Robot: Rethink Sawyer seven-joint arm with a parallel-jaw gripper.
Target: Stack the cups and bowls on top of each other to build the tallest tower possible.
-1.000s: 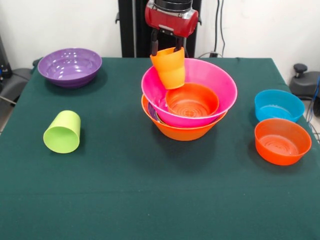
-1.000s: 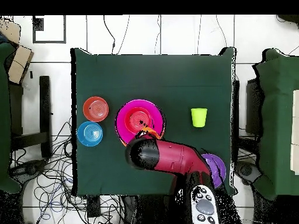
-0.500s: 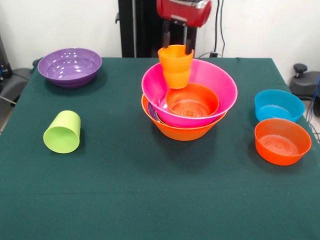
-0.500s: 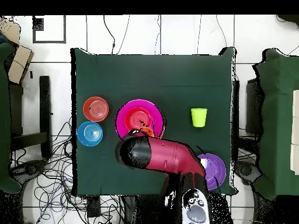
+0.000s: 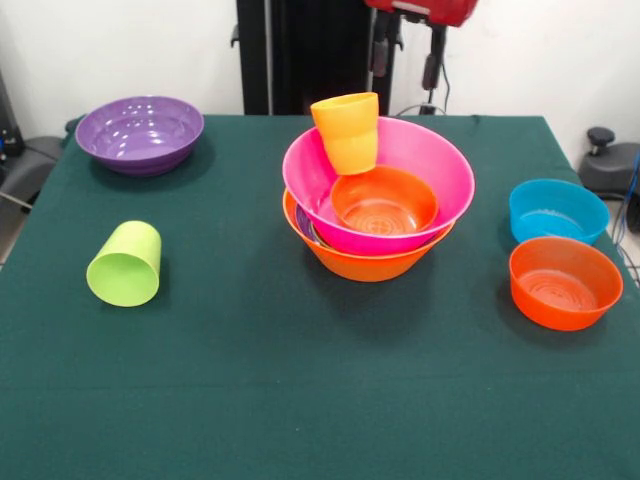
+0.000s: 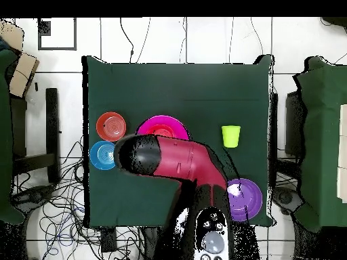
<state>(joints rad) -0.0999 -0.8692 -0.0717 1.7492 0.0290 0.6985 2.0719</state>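
Where the front view shows bare desk (image 5: pixel 300 400) along its near edge, the jaws (image 5: pixel 405 60) hang open and empty above the tower (image 5: pixel 378 205); its pink bowl (image 5: pixel 440 165) holds a red-orange bowl (image 5: pixel 384 200) and a tilted orange cup (image 5: pixel 347 132). Overhead, the arm (image 6: pixel 169 159) hides most of that pile.

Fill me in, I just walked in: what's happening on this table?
A red robot arm is stacking bowls and cups. Its claw hangs open and empty above the tower. An orange cup sits tilted inside the pink bowl, beside a small orange bowl. A lime green cup lies on its side, unstacked.
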